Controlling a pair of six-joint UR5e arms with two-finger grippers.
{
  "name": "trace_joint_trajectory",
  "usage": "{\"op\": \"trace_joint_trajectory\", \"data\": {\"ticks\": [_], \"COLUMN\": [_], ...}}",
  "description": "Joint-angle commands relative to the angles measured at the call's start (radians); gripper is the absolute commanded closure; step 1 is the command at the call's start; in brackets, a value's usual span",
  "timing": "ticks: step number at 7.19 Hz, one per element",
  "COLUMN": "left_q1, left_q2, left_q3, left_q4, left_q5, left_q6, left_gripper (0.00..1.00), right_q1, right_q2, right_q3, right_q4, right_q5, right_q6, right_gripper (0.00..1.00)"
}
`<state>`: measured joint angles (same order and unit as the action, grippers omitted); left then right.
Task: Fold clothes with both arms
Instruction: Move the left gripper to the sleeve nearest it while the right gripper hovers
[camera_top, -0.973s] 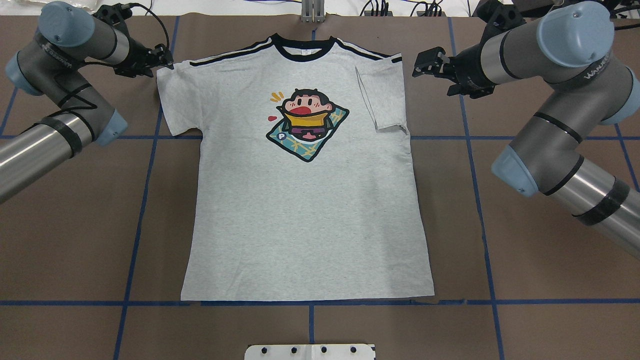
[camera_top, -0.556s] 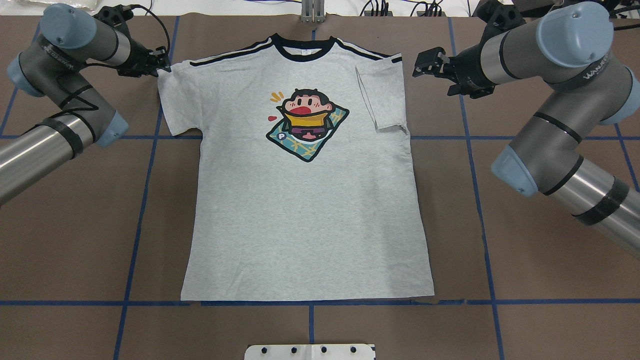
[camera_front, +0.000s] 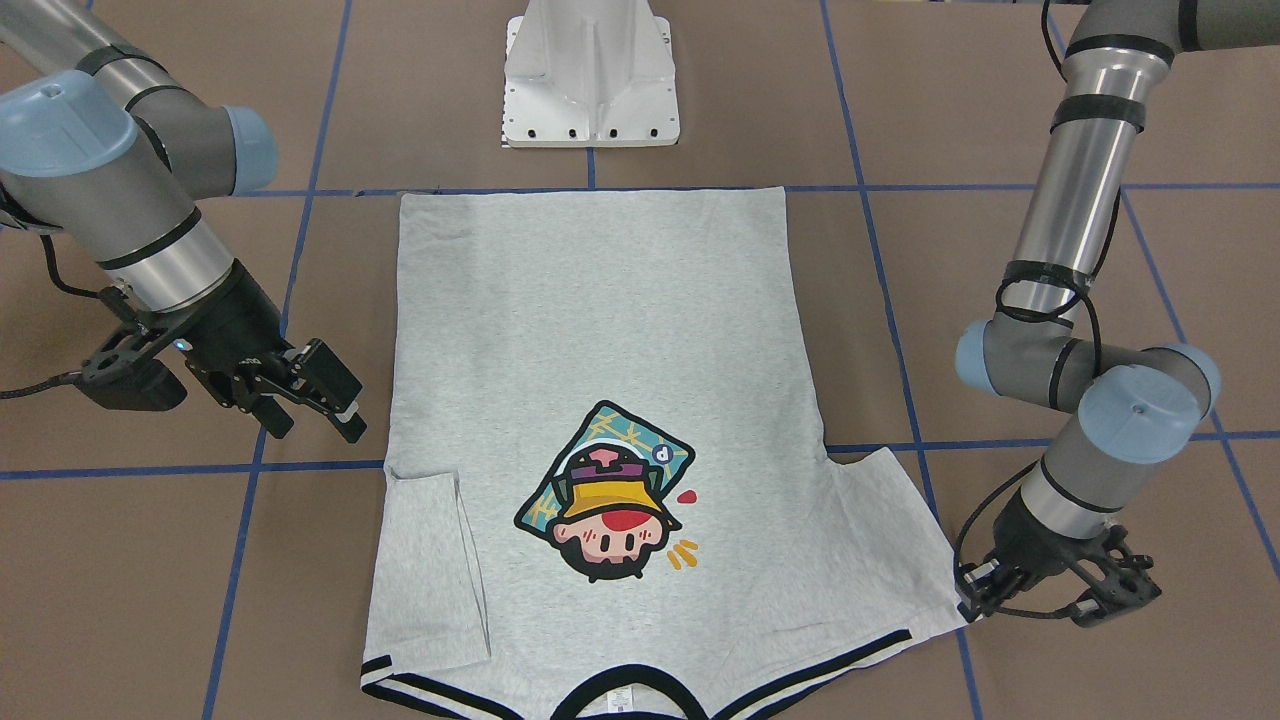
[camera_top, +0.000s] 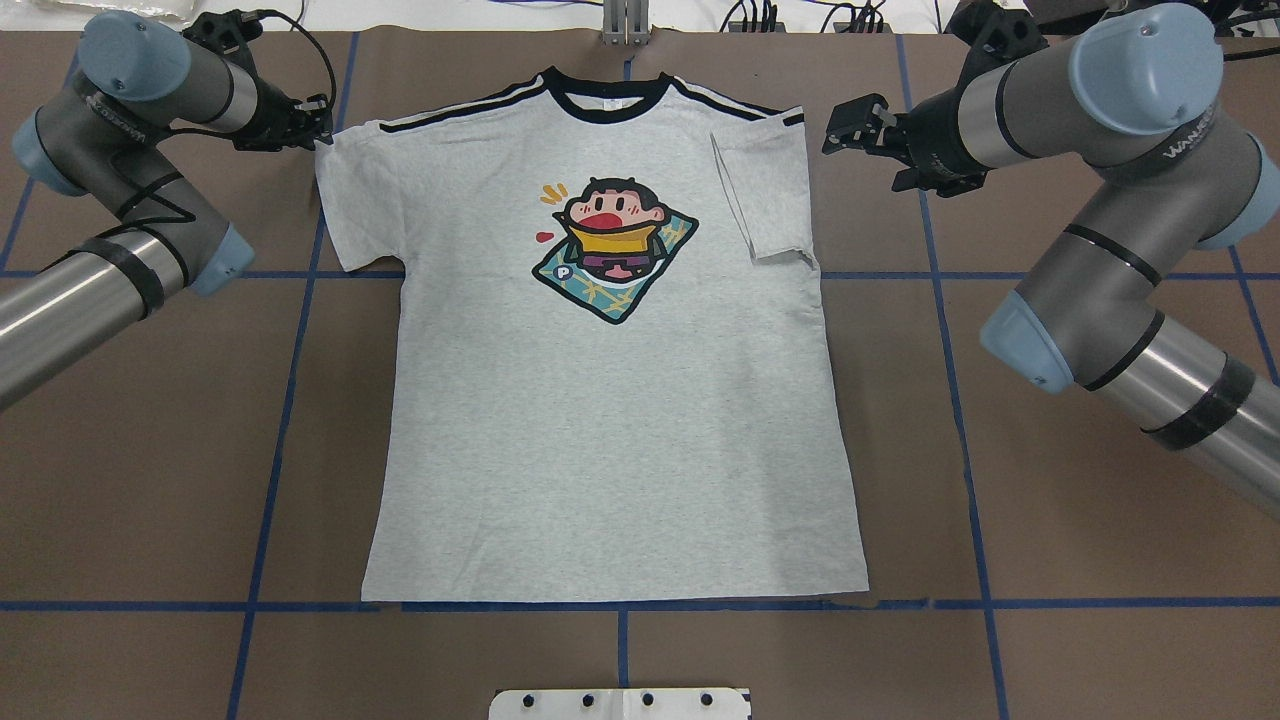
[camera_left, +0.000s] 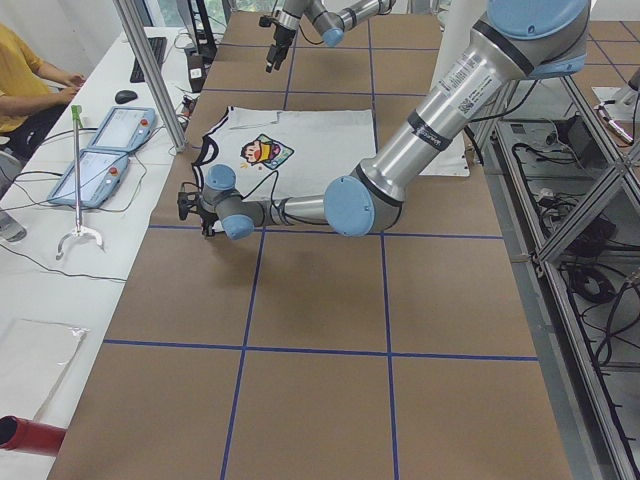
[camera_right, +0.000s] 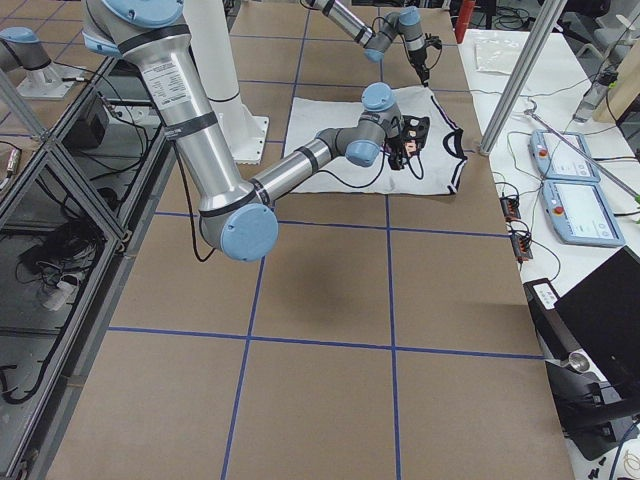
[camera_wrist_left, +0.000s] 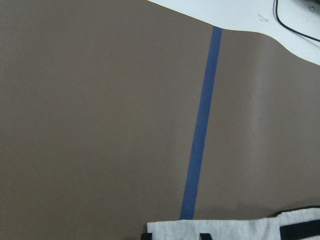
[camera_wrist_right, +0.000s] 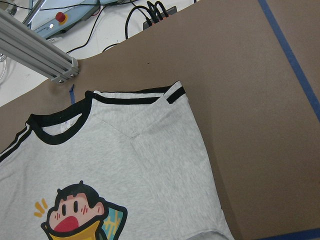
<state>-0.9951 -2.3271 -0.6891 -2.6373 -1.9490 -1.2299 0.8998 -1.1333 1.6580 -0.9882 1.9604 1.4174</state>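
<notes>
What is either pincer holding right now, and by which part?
Right pincer is open, clear of the T-shirt, holding nothing. Left pincer meets the shoulder corner of the sleeve; a grip cannot be told.

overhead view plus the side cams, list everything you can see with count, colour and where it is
T-shirt: 1, light grey with black collar and cartoon print, flat at table centre, the sleeve on the robot's right folded in
table: 1, brown with a blue tape grid, under the shirt
pedestal base: 1, white, on the robot's side, by the hem
teach pendants: 2, blue-grey, on the side bench beyond the collar
person: 1, yellow top, at that bench
left gripper: 1, black, at the spread sleeve's corner, opening unclear
right gripper: 1, black, open, beside the folded shoulder, apart from it
</notes>
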Motion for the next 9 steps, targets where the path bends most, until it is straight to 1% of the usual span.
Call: {"op": "trace_joint_trajectory", "data": {"ticks": [1, 3, 5, 6, 7, 8, 9], "left_q1": [0.0, 0.0, 0.001, 0.042, 0.085, 0.107, 0.127], "left_q2": [0.0, -0.003, -0.024, -0.043, -0.081, -0.107, -0.133], "left_q3": [0.0, -0.01, -0.125, -0.165, -0.17, -0.164, -0.127], "left_q4": [-0.009, -0.012, -0.009, -0.009, -0.007, -0.006, -0.007], "left_q5": [0.002, -0.001, -0.01, -0.004, 0.007, 0.052, 0.109], "left_q6": [0.003, 0.003, -0.032, -0.096, -0.15, -0.166, -0.168], "left_gripper": [1.0, 1.0, 1.0, 1.0, 1.0, 1.0, 1.0], "right_q1": [0.001, 0.001, 0.001, 0.002, 0.002, 0.004, 0.002], "right_q2": [0.0, 0.0, 0.0, -0.003, -0.005, -0.006, -0.013], "right_q3": [0.002, 0.002, 0.008, 0.008, 0.008, 0.006, 0.003], "right_q4": [0.0, 0.0, 0.0, 0.0, 0.0, -0.001, -0.001], "right_q5": [0.0, 0.002, 0.002, 0.003, 0.005, 0.005, 0.005], "right_q6": [0.002, 0.0, 0.0, 0.0, 0.0, 0.0, 0.0], "right_gripper": [0.0, 0.0, 0.0, 0.0, 0.0, 0.0, 0.0]}}
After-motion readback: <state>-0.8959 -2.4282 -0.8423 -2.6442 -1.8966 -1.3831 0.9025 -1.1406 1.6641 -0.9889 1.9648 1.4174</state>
